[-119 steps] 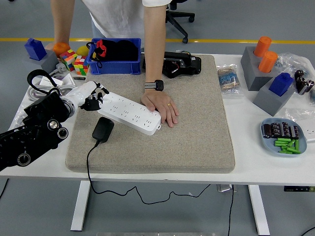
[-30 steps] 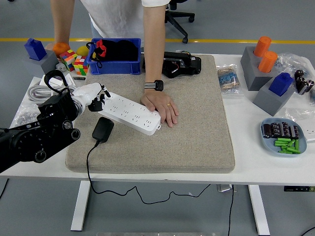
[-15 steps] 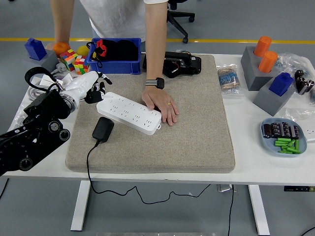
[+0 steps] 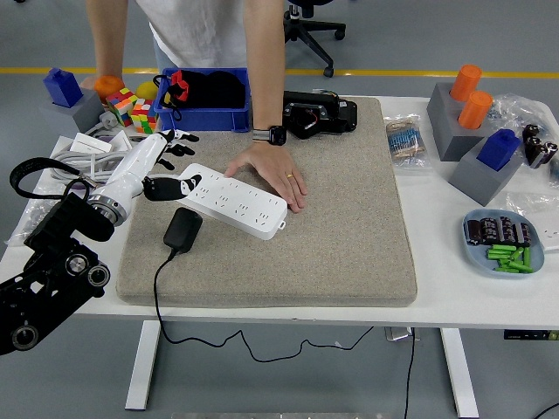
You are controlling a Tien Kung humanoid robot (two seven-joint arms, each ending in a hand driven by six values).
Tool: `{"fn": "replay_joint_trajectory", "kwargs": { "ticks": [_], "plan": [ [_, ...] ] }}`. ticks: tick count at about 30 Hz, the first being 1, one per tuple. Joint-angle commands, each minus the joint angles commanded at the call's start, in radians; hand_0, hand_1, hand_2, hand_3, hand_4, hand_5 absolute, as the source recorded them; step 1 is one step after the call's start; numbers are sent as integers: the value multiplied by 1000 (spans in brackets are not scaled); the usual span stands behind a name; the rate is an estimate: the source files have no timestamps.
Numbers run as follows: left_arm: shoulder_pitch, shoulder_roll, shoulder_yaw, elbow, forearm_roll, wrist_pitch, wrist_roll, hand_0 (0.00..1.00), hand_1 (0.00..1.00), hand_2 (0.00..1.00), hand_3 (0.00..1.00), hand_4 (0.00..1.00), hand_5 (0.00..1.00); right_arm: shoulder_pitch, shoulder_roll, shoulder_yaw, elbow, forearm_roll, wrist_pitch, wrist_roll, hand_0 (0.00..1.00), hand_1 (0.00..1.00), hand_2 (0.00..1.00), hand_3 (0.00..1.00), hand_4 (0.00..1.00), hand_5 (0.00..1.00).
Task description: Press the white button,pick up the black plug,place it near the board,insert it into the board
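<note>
On beige mat, left hand (image 4: 166,170), fingers spread, hovered above board (image 4: 234,202) end; black plug (image 4: 182,230) lay unplugged, person's hand (image 4: 270,173) steadying board.

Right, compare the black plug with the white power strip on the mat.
The black plug is small, dark and rounded; the white power strip is long, flat and covered in sockets. The plug lies untouched with its cord trailing off the table's near edge; the strip has a person's hand pressing its far side and the robot's left hand above its left end. Both rest on the mat.

Bright, even overhead light; faint, soft shadows.
</note>
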Motion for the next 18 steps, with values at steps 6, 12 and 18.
{"fn": "replay_joint_trajectory", "kwargs": {
  "ticks": [6, 12, 18],
  "plan": [
    [95, -7, -52, -50, 38, 45, 6, 897, 935, 899, 913, 998, 624, 4, -2, -4, 0, 0, 0, 1, 605, 589, 582, 585, 651, 394],
    [195, -62, -102, -108, 186, 175, 131, 870, 905, 872, 896, 998, 551, 7, -6, -6, 1, -1, -1, 1, 605, 589, 582, 585, 652, 393],
    [225, -72, -57, -99, 247, 185, 184, 865, 899, 867, 895, 998, 533, 7, -9, -13, 2, -1, 0, 2, 605, 589, 581, 586, 652, 392]
  ]
}}
